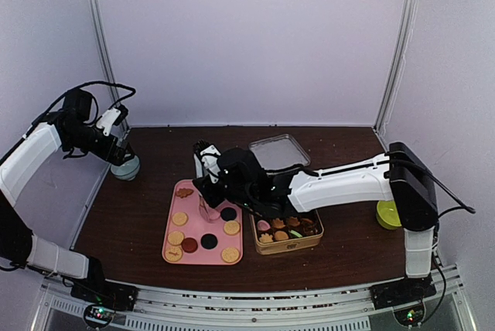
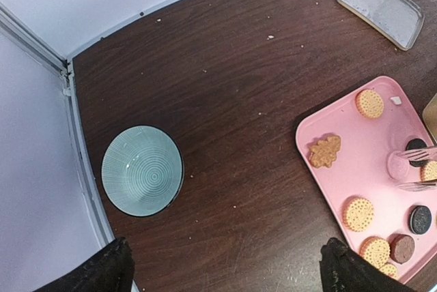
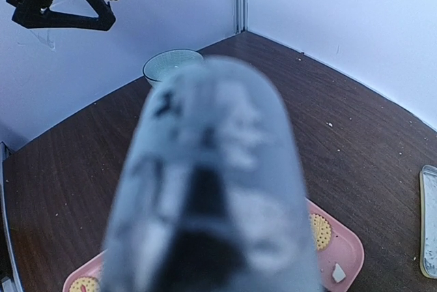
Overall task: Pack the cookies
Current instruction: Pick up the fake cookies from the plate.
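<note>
1. Spotting the cookies (image 2: pixel 358 213) spread over the pink tray (image 2: pixel 348 176), tan rounds beside black and dark red ones; more tucked in the gold tin (image 1: pixel 288 249) just right of it.
2. Right gripper (image 1: pixel 207 206) high over the tray's back part; spread or pinching, cannot tell (wrist view swamped by a grey blur).
3. Far left, above the pale green bowl (image 2: pixel 142 170), left gripper (image 2: pixel 225 269) with fingers flung wide apart.
</note>
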